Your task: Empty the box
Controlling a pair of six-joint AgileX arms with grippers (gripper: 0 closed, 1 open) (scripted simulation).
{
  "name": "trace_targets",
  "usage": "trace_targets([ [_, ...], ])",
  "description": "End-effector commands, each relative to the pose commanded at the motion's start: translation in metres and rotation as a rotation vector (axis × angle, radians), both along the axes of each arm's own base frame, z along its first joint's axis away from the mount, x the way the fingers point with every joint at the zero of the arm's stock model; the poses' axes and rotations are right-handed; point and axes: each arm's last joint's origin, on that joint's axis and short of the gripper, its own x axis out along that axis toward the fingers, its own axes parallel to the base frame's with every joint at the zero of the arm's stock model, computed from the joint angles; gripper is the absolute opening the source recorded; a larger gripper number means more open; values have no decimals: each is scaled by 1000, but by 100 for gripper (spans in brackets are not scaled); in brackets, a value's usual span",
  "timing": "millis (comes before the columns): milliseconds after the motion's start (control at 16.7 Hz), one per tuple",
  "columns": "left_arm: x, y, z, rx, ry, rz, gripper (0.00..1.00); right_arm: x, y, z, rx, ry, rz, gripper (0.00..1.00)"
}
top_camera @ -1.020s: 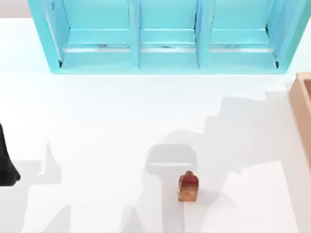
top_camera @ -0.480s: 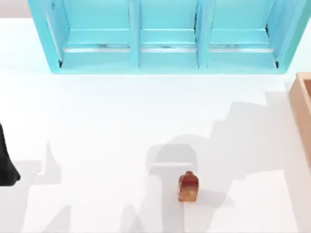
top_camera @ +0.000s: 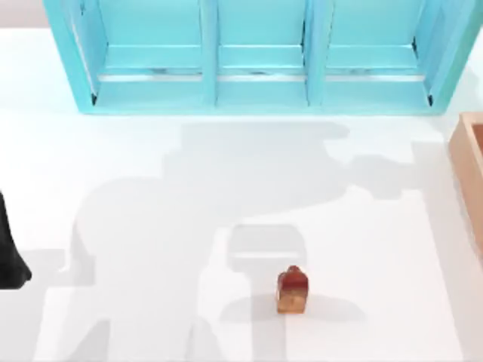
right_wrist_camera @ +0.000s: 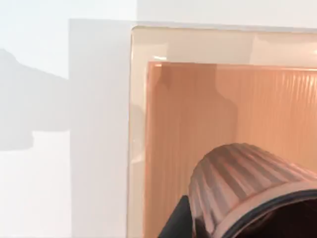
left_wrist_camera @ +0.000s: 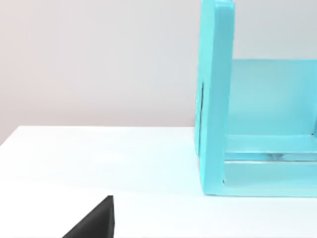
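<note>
On the top view the light tan, wood-coloured box with thick plain walls (top_camera: 469, 181) sits at the table's right edge, cut off by the frame, just below the right end of the large turquoise three-compartment shelf unit (top_camera: 260, 56) that spans the far side of the white table (top_camera: 151, 188). A small brown, loaf-shaped item (top_camera: 292, 290) stands alone on the table near the front, a little right of centre and well apart from both box and shelf. Broad grey shadows lie across the middle of the table.

My right wrist view looks down into the box (right_wrist_camera: 138, 124): pale rim, darker brown ribbed inside. A ribbed, rounded brown object with a dark rim (right_wrist_camera: 247, 188) sits close to the camera over the box interior. A dark part beside it may belong to my right end effector, but I cannot tell how wide its fingers are or whether they grip that object.

My left arm (top_camera: 9, 253) is parked at the table's left edge. A dark corner of my left end effector (left_wrist_camera: 94, 223) shows in its wrist view, facing the shelf's end panel (left_wrist_camera: 215, 99); its opening I cannot tell.
</note>
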Motion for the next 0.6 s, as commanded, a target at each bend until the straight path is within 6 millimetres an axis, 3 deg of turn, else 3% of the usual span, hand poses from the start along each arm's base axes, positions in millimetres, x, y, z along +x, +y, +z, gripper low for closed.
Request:
trace_targets([
  [180, 0, 0, 0, 0, 0, 0, 100, 14, 83, -7, 19, -59, 25, 0],
  [360, 0, 0, 0, 0, 0, 0, 100, 16, 157, -34, 19, -57, 40, 0],
  [600, 0, 0, 0, 0, 0, 0, 100, 14, 216, -85, -33, -13, 25, 0],
])
